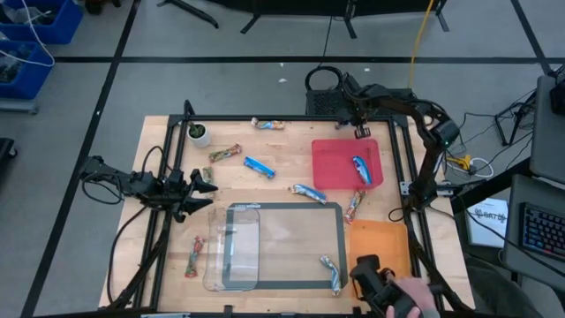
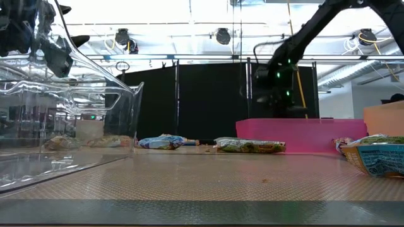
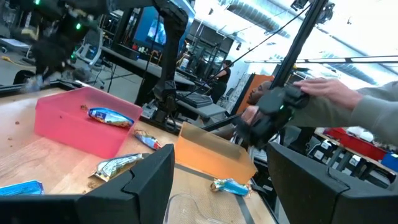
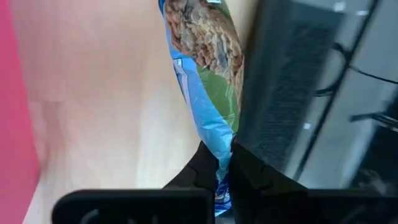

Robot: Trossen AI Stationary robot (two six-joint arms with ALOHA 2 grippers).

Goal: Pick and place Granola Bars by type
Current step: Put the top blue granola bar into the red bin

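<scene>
**Right tool pinches blue bar at pink tray's far edge**

The right tool, its fingers drawn narrow, grips the tail of a blue-wrapped granola bar, seen close in the right wrist view with bare wood and a strip of pink beside it. From above, that tool hangs at the far rim of the pink tray, where another blue bar lies inside.

The left tool waits at the worktop's left side with its fingers standing wide and nothing between them.

Other bars are scattered over the wood: an orange multicoloured one at the far edge, a tan-green one, a blue one, a blue-and-silver one just off the pink tray's corner, and a red one between the pink tray and the orange tray. A silver-blue bar lies on the grey mat, and a red bar beside the clear container.

A small white plant pot stands at the far left corner. A person's hand rests on a dark device at the near right corner.
</scene>
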